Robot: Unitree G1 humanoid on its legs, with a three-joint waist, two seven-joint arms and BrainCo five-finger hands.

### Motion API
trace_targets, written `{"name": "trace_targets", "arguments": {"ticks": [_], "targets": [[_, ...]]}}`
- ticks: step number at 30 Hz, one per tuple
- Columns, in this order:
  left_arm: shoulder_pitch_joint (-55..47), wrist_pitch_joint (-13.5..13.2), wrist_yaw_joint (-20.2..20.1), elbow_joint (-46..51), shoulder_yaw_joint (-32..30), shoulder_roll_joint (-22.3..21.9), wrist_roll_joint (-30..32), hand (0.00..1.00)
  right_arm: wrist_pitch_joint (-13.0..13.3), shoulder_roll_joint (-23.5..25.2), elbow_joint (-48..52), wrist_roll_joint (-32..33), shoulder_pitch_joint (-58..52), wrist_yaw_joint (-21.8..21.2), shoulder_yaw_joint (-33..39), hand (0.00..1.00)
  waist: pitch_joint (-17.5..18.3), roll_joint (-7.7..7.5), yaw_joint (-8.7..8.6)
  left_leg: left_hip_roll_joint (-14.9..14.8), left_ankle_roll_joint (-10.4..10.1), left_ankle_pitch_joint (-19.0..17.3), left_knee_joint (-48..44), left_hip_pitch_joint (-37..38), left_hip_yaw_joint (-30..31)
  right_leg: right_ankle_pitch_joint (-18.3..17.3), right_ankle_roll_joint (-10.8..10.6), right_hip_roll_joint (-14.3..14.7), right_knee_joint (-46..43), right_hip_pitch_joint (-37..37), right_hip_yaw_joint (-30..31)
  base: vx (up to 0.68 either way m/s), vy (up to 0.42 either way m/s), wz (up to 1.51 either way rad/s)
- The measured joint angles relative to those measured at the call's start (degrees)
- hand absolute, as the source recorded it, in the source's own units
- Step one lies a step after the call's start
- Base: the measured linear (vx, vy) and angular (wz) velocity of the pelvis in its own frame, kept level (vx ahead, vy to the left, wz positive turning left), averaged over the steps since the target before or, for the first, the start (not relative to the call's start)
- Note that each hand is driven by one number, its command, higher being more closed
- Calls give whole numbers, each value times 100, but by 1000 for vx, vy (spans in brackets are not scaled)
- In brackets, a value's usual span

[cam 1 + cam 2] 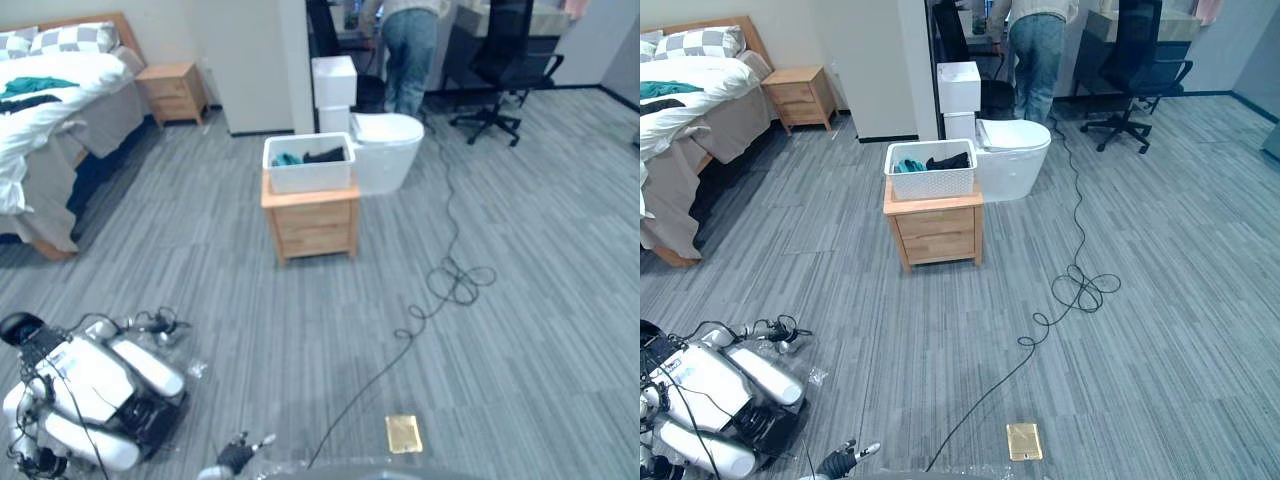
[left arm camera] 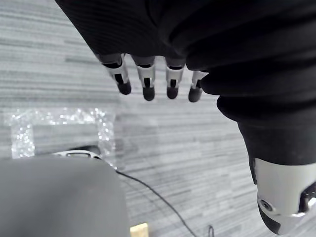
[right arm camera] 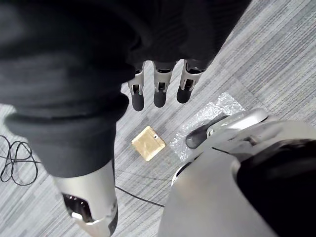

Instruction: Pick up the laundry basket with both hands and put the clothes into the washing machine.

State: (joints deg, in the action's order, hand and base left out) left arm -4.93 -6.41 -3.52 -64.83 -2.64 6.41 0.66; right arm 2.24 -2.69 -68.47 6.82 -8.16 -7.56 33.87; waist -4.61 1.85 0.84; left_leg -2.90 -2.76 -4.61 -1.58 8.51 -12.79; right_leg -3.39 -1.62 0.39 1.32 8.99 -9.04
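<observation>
One white laundry basket (image 1: pixel 310 178), clothes (image 1: pixel 325 156) inside, sits on the nearer nightstand (image 1: pixel 312 225) of two, well apart from the left hand (image 2: pixel 146 78) and right hand (image 3: pixel 159 85), both loose-fingered, holding nothing

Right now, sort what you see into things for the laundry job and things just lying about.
For the job: laundry basket with clothes inside, on a wooden cabinet; white rounded unit behind it, perhaps the washer; left hand and right hand, both open and empty.

Lying about: bed, nightstand, office chair, brass floor plate, a person standing at the back.
</observation>
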Motion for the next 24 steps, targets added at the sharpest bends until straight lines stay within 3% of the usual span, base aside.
{"name": "trace_targets", "arguments": {"ticks": [24], "targets": [[150, -48, -3, -7, 42, -23, -5, 0, 11, 13, -12, -6, 174, -18, 117, 0, -119, -55, 10, -18, -11, 3, 171, 165, -96, -30, -59, 30, 21, 73, 4, -16, -11, -1]]}}
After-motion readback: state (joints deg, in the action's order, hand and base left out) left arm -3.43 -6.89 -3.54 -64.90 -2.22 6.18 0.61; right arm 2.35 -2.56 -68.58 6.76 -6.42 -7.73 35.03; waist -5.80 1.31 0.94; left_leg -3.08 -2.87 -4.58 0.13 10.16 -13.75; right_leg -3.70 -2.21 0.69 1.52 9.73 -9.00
